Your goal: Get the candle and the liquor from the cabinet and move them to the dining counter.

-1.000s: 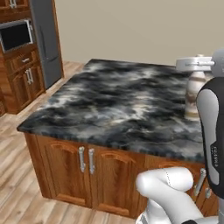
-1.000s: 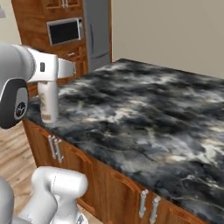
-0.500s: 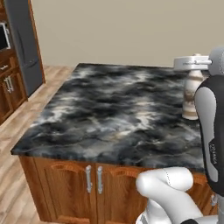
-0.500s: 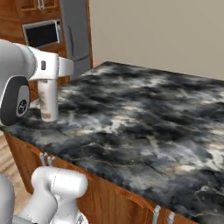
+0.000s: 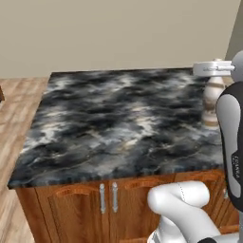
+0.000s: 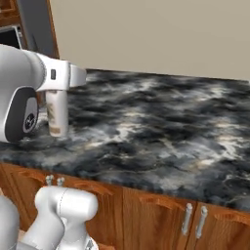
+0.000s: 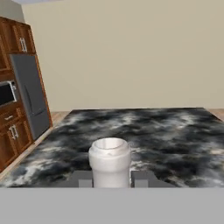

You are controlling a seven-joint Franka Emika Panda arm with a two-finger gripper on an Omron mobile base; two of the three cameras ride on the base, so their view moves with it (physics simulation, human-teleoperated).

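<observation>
One thing sits in the closed gripper [image 7: 111, 178]: the liquor [image 7: 110, 161], upright, its long axis vertical, clamped between the fingers near the cap. Below and beyond lies the dining counter [image 5: 118, 123], the bottle hanging over its near right part.

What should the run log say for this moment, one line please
stage: carrying | end effector: shut on liquor | position: over dining counter, near its edge | candle: not on counter

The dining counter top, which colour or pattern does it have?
The dining counter has black, grey and white marbling, best in the left base view.
</observation>
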